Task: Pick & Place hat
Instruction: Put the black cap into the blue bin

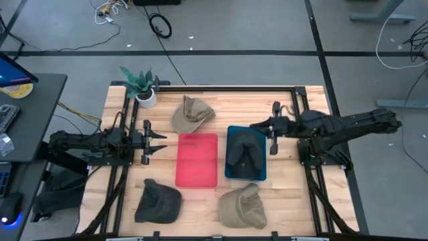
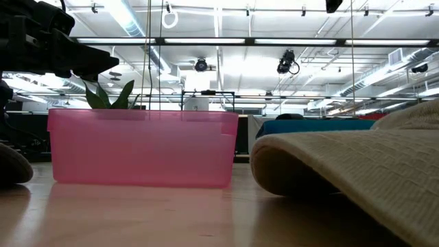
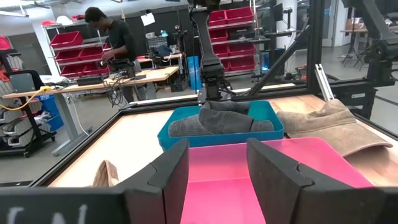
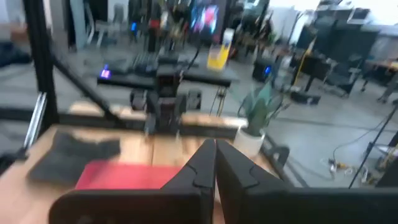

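Several hats lie on the table. A dark hat (image 1: 244,152) sits inside the blue bin (image 1: 231,171), also seen in the left wrist view as the dark hat (image 3: 221,117). A tan hat (image 1: 191,114) lies at the far side, another tan hat (image 1: 243,206) near the front edge, and a second dark hat (image 1: 158,201) at the near left. The pink bin (image 1: 197,159) holds nothing. My left gripper (image 1: 159,141) is open, left of the pink bin and level with it. My right gripper (image 1: 255,125) is shut, above the blue bin's far right corner, touching nothing.
A potted plant (image 1: 142,86) stands at the table's far left corner. A black frame rail (image 1: 227,86) runs along the far edge and down both sides. A person (image 3: 112,37) works at a bench beyond the table. Bare wood (image 1: 287,194) shows right of the near tan hat.
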